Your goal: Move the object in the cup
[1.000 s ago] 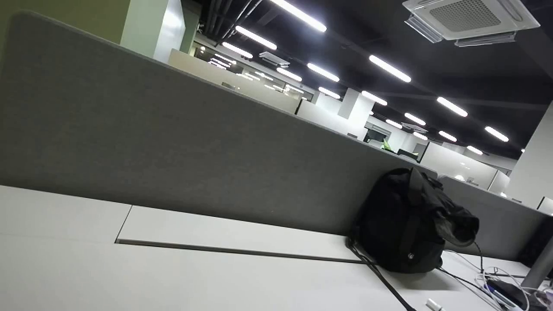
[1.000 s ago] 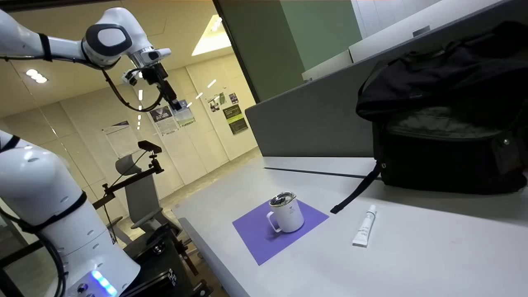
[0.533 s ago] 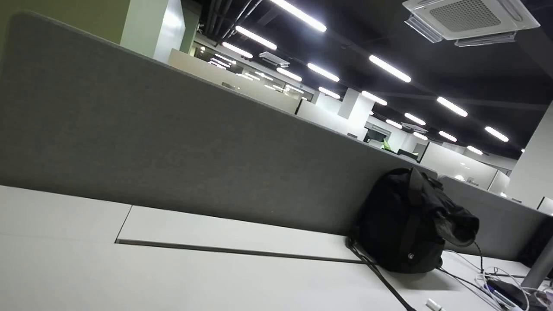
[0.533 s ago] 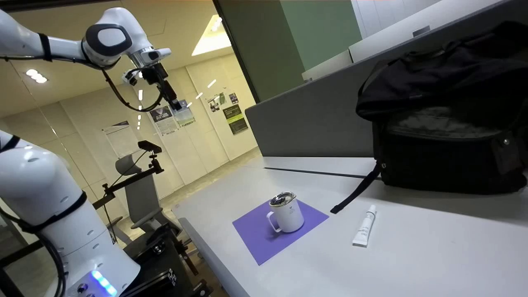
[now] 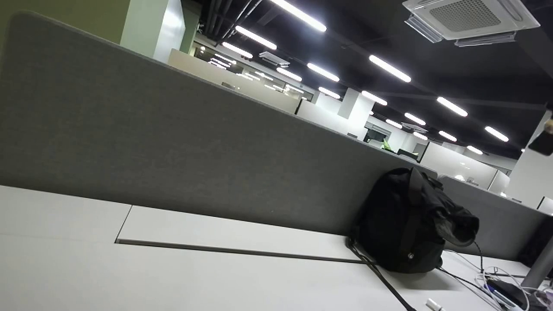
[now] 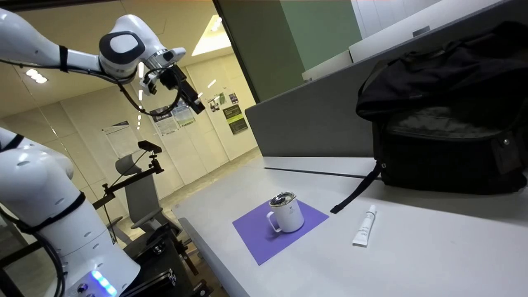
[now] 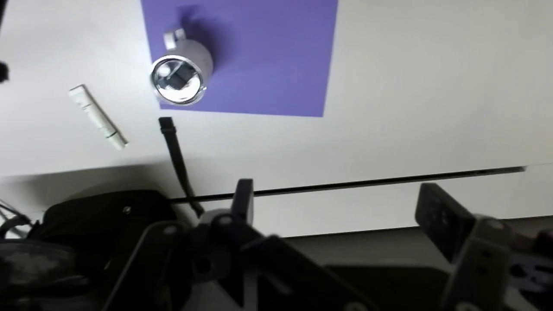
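Observation:
A white cup (image 6: pixel 290 216) with a handle and a shiny clear lid stands upright on a purple sheet (image 6: pixel 253 231). The cup also shows in the wrist view (image 7: pixel 201 58). Whether anything is inside it I cannot tell. A white tube (image 6: pixel 364 227) lies on the table beside the sheet; it also shows in the wrist view (image 7: pixel 98 116). Only its capped end (image 5: pixel 433 304) shows in an exterior view. My gripper (image 6: pixel 198 108) hangs high above the table, well apart from cup and tube. In the wrist view its fingers (image 7: pixel 337 190) are wide apart with nothing between them.
A black backpack (image 6: pixel 445 132) stands against the grey partition (image 6: pixel 313 123) at the back of the table. Its strap (image 6: pixel 357 194) reaches towards the tube and sheet. Cables (image 5: pixel 488 276) and a monitor stand (image 5: pixel 538 270) are beyond the backpack.
The arm has moved to the right in an exterior view, towards the table. A dark part has come in at the right edge of an exterior view. Cup and tube have not moved.

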`<action>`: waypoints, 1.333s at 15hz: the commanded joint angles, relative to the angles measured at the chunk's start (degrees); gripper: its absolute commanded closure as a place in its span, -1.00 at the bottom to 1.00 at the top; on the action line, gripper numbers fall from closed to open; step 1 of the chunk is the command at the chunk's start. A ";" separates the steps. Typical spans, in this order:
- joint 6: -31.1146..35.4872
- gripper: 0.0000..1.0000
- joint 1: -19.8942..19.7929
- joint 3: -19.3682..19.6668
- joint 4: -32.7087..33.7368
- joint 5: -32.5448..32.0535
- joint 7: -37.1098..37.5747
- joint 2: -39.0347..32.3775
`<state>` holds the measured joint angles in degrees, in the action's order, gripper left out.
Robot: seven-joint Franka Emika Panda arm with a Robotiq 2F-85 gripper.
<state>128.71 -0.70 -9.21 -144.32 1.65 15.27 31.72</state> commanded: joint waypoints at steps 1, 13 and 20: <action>7.93 -0.33 -5.34 2.10 -3.02 -8.30 -0.45 -2.61; 14.88 1.00 -15.65 8.35 -1.67 -20.03 1.18 -12.51; 15.72 0.98 -14.04 8.95 -3.32 -18.98 -0.46 -11.60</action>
<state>144.62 -15.52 -1.04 -147.74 -16.98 14.61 20.12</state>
